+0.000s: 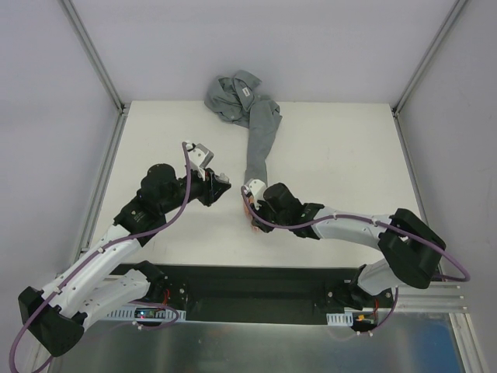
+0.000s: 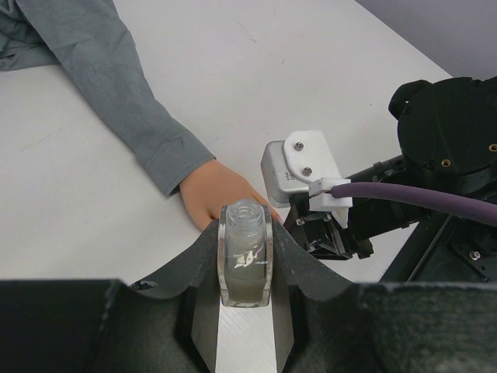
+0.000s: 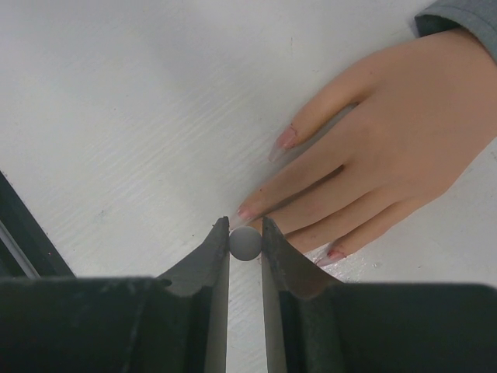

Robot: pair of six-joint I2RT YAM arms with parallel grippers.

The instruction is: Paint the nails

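The peach mannequin hand (image 3: 388, 148) lies flat on the white table, its grey sleeve (image 1: 260, 144) running to the back. Its nails show pinkish on one finger (image 3: 286, 138), on the one beside it (image 3: 245, 210), and redder on the outermost (image 3: 335, 253). My right gripper (image 3: 245, 229) is shut on a small grey round cap (image 3: 245, 242), seen end on, right at the fingertips. Whatever hangs below the cap is hidden. My left gripper (image 2: 245, 225) is shut on a small clear bottle (image 2: 245, 252) with an open neck, just left of the hand (image 2: 213, 190).
The rest of the grey shirt (image 1: 233, 93) is bunched at the table's back edge. The right arm's wrist block (image 2: 299, 167) and purple cable (image 2: 419, 198) sit close to the right of the bottle. Metal frame posts (image 1: 93, 54) flank the table.
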